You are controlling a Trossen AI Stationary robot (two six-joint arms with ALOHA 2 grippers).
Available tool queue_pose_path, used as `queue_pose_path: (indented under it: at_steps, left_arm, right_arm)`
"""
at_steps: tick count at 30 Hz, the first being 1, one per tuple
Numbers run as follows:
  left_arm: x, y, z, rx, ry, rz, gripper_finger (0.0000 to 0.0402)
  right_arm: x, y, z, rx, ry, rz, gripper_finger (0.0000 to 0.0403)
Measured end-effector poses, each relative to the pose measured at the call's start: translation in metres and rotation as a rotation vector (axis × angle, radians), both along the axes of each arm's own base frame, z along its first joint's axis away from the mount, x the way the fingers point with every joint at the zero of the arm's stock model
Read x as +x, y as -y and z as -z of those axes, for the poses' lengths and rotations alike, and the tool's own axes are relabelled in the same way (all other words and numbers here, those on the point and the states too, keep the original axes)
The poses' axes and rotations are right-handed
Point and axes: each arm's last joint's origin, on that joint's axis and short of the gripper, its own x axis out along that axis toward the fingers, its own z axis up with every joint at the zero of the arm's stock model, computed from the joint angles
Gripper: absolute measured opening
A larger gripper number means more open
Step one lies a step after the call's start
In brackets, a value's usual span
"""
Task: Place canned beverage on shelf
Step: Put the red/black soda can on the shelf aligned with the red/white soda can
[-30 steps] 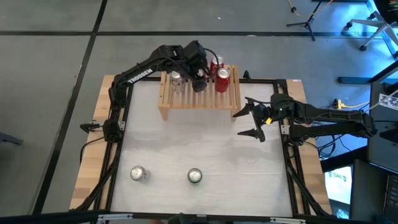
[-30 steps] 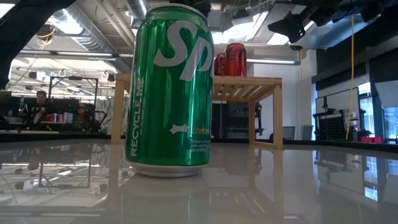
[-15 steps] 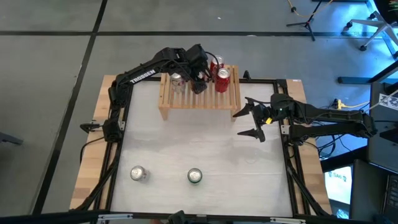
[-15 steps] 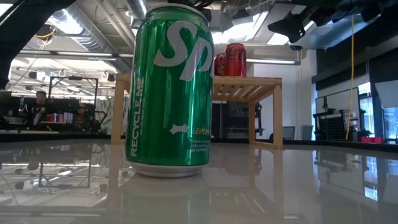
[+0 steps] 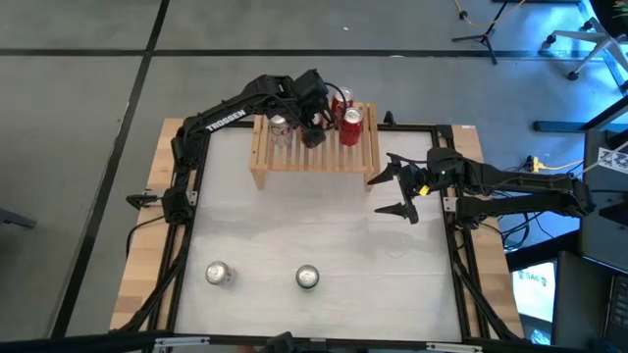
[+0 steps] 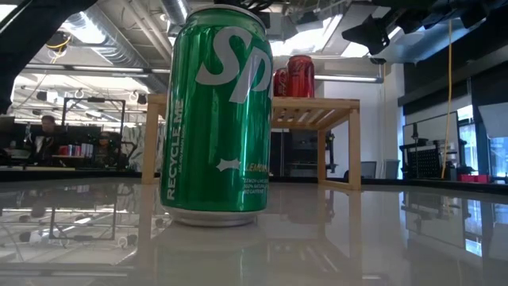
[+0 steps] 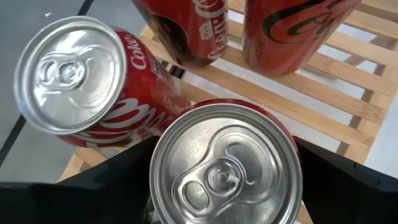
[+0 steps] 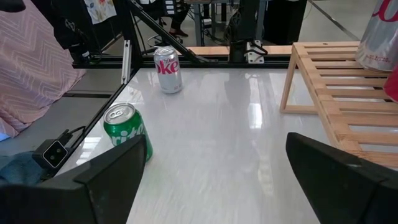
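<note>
The light wooden shelf [image 5: 316,157] stands at the table's far edge, and its slats show in the left wrist view [image 7: 323,109]. My left gripper [image 5: 312,130] is over the shelf, open around a red can [image 7: 227,165]. Four more cans stand on the slats: one red Coke can [image 7: 68,74] beside that one, two red cans [image 5: 350,120] farther right, and a silver Diet Coke can at the shelf's left. My right gripper [image 5: 394,192] is open and empty above the table's right side, and it also shows in the right wrist view [image 8: 217,180]. My left gripper has the red can's side wall just below its rim [image 7: 163,135] between its two fingers [image 7: 118,180], one on each side. The fingers come from above, pointing down. The can is upright. Its own top hides its base, so I cannot tell whether it rests on the slats.
A green Sprite can [image 5: 307,277] and a silver Diet Coke can [image 5: 217,274] stand upright near the table's front edge, and both also show in the right wrist view: the green can [image 8: 126,127] and the silver can [image 8: 168,68]. Bare white tabletop lies between them and the shelf.
My left arm has shifted slightly over the shelf with the red can still between its fingers. It has kept still for the last half second.
</note>
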Motion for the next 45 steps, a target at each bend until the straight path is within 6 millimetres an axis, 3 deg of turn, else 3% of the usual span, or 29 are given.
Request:
queue_pose_path:
  at_steps: [19,29,45]
  left_arm:
    - [-0.0001,-0.0002,0.0001,0.017,-0.008,-0.014,0.0354]
    - [0.0000,-0.0004,0.0004,0.016,-0.009,-0.015,0.0397]
    - [0.0000,-0.0004,0.0004,0.016,-0.009,-0.016,0.0397]
  right_arm:
    - [0.0000,0.0000,0.0001,0.000,0.000,0.000,0.0379]
    - [0.0000,-0.0001,0.0001,0.000,0.000,0.000,0.0379]
    - [0.0000,0.0000,0.0001,0.000,0.000,0.000,0.0379]
